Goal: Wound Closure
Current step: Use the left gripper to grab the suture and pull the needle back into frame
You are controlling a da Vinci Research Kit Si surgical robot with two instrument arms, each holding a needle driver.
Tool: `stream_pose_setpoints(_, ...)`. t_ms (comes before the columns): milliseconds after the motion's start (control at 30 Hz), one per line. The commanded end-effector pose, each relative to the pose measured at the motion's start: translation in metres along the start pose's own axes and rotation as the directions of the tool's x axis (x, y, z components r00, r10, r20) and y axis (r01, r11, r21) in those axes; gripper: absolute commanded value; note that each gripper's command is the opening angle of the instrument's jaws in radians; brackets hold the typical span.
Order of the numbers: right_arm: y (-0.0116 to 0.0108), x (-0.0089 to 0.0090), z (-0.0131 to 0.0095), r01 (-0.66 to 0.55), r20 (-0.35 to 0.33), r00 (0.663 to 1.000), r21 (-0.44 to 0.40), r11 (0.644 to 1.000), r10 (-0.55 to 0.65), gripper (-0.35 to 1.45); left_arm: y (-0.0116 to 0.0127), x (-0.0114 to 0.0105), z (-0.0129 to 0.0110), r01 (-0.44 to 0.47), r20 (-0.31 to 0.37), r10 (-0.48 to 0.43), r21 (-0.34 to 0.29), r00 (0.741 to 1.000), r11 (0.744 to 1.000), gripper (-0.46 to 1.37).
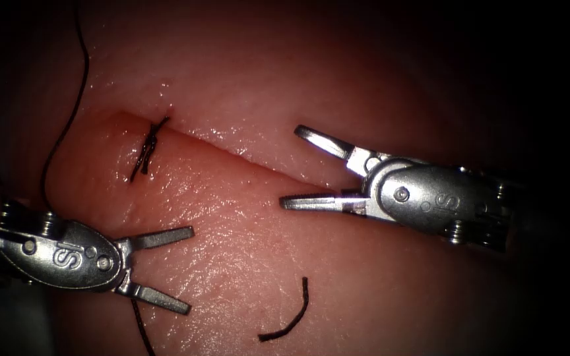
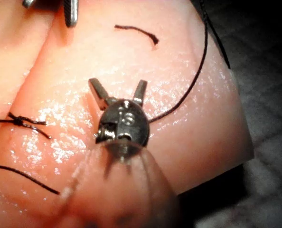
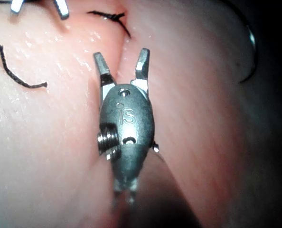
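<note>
Left tool (image 1: 189, 270): jaws spread wide, empty, above tissue (image 1: 245, 257). Right tool (image 1: 291, 168): jaws wide, straddling cut (image 1: 232, 153), empty. Needle (image 3: 251, 47) lies apart.

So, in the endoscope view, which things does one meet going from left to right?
Left arm's tool, open and holding nothing → knotted stitch across the cut → cut end of thread lying on the tissue → right arm's tool, open and holding nothing.
</note>
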Motion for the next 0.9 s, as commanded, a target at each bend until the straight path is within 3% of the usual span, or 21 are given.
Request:
stream_pose_setpoints(33,0.0000,0.0000,0.0000,0.000,0.000,1.000,0.004,1.000,0.000,1.12,0.0000,0.0000,0.0000,0.000,0.000,0.000,-0.004,1.000,1.000,0.51)
stream_pose_setpoints(333,0.0000,-0.0001,0.0001,0.001,0.001,1.000,0.003,1.000,-0.001,1.13,0.0002,0.0004,-0.0006,0.003,-0.002,-0.003,-0.012,1.000,1.000,0.57)
stream_pose_setpoints(633,-0.0002,-0.0005,0.0002,0.005,0.001,1.000,0.002,1.000,-0.005,1.15,0.0011,0.0008,-0.0035,0.002,-0.019,-0.003,-0.056,1.000,0.998,0.67)
stream_pose_setpoints(900,-0.0003,-0.0010,0.0005,0.009,0.002,1.000,-0.001,1.000,-0.009,1.16,0.0033,0.0000,-0.0041,-0.062,0.064,0.070,-0.121,0.995,0.991,0.81)
